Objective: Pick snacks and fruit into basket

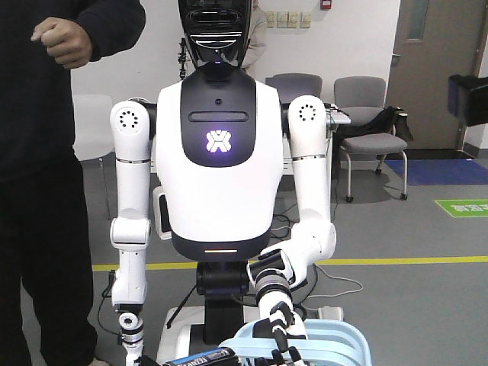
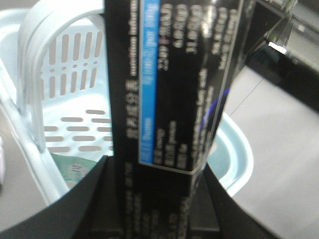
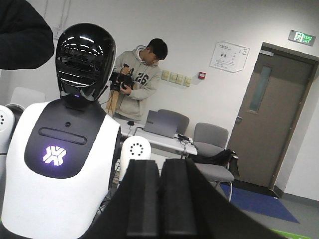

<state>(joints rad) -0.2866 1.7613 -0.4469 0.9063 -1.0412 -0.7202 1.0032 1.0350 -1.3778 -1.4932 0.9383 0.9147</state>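
Front view, basket: the light blue basket point(image 1: 335, 339) sits at the bottom edge. A white humanoid point(image 1: 217, 152) stands right behind it, with one forearm point(image 1: 293, 259) reaching down to the hoop handle.
Front view, box: the black box point(image 1: 200, 357) is just left of the basket and is cut off by the frame edge.
Left wrist view, left gripper: the left gripper point(image 2: 154, 172) is clamped on the box point(image 2: 169, 89), one dark finger on each side.
Left wrist view, box: it is held over the open basket point(image 2: 65, 74), with its blue label strip facing the camera.
Left wrist view, basket contents: a corner of a green pouch point(image 2: 75, 168) lies on the slotted floor. The box hides the rest.
Right wrist view, right gripper: the right gripper point(image 3: 159, 199) has its fingers pressed together with nothing between them, and it points to the right of the humanoid.
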